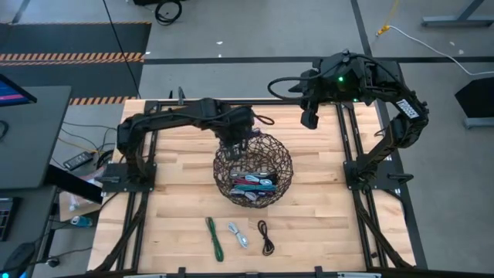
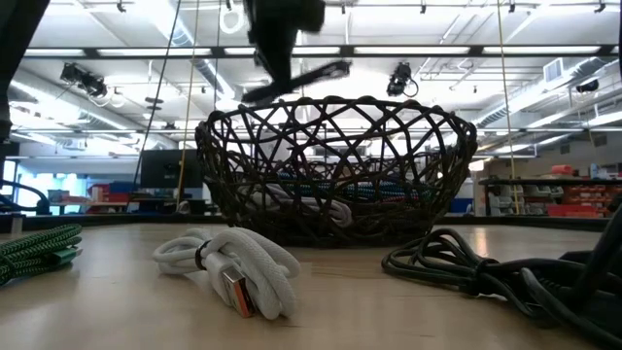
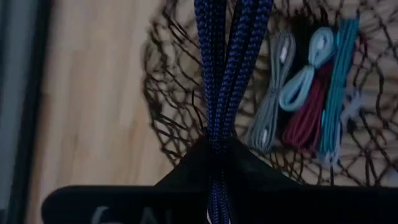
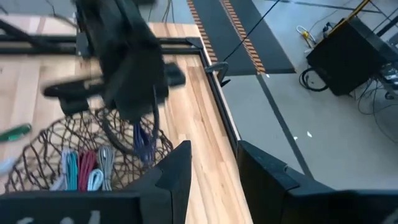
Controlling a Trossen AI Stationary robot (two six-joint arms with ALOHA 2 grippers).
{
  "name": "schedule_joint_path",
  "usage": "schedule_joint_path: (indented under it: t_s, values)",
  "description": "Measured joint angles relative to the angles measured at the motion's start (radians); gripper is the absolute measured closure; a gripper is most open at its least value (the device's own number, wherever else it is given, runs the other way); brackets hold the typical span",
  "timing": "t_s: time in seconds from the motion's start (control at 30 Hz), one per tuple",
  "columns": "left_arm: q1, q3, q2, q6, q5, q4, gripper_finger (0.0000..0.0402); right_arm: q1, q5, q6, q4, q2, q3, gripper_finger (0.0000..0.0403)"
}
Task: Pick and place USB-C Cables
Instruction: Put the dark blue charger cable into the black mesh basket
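The left gripper [image 1: 234, 147] pinches a blue cable [image 3: 222, 81] above the wire basket [image 1: 224, 171] at frame centre, where other cables [image 1: 255, 184] lie. Green [image 1: 214, 236], white [image 1: 238, 235] and black [image 1: 266, 235] cables lie lower centre on the table [image 1: 177, 201]; the right gripper [image 1: 309, 117] hangs partly open, empty, upper right

Nothing here can actually be read. The dark plate at the base of the left wrist camera's view [image 3: 186, 208] carries pale raised marks, too blurred and cut off to make out. A small white label on the right arm's dark upper link [image 1: 407, 109] is too tiny to decipher, and the shelves in the room behind show no legible signs
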Motion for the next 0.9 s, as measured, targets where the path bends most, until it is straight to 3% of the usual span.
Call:
schedule_joint_path:
  t_s: [0.3,0.63,0.9]
  values:
    - [-0.002,-0.235,0.009,0.126,0.196,0.346,0.0372,0.0,0.0,0.04,0.046,0.0,0.0,0.0268]
    - [-0.013,-0.408,0.008,0.127,0.224,0.5,0.0372,0.0,0.0,0.04,0.076,0.0,0.0,0.0268]
    - [-0.045,-0.45,0.008,0.111,0.232,0.526,0.0372,0.0,0.001,0.034,0.079,0.0,0.0,0.0268]
